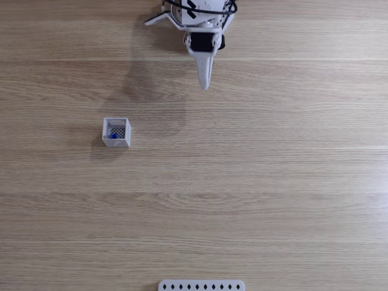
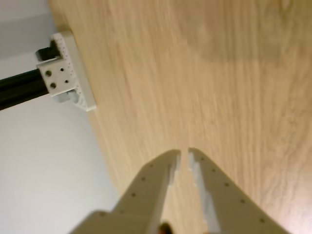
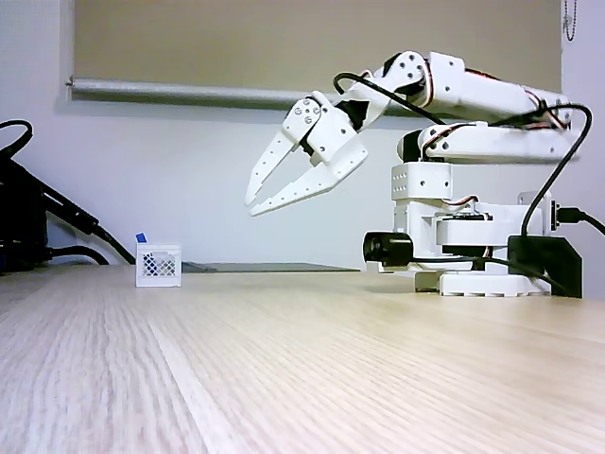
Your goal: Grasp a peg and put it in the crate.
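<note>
The crate [image 1: 116,132] is a small white open box on the wooden table, left of centre in a fixed view. The blue peg [image 1: 113,136] lies inside it, at its near-left corner. In another fixed view the crate [image 3: 158,265] stands far off at the left, and the peg's [image 3: 140,236] blue tip pokes above its rim. My gripper [image 1: 204,85] hangs in the air well away from the crate, near the arm's base. Its white fingers taper together to a thin slit, shut on nothing [image 2: 184,155] [image 3: 253,206].
A flat white strip with diamond holes [image 1: 201,285] lies at the table's bottom edge. A white bracket on a black bar [image 2: 66,68] sits at the table edge in the wrist view. The arm's base [image 3: 473,246] stands at the right, black cables [image 3: 28,218] at the left.
</note>
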Robot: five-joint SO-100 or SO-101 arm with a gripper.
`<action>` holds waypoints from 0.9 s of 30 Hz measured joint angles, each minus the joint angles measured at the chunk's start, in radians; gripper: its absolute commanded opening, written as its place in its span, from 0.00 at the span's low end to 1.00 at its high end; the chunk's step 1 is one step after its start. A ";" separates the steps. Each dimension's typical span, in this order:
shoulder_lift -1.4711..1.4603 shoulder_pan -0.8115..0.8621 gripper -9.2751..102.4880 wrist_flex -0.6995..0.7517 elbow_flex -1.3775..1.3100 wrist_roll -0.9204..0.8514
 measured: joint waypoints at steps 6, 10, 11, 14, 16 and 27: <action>0.017 -0.002 0.08 0.018 0.035 0.017; 0.021 -0.002 0.08 0.020 0.040 0.017; 0.032 -0.002 0.08 0.025 0.044 0.017; 0.069 -0.002 0.08 0.051 0.054 0.018; 0.075 -0.002 0.08 0.060 0.055 0.018; 0.078 -0.002 0.08 0.063 0.055 0.018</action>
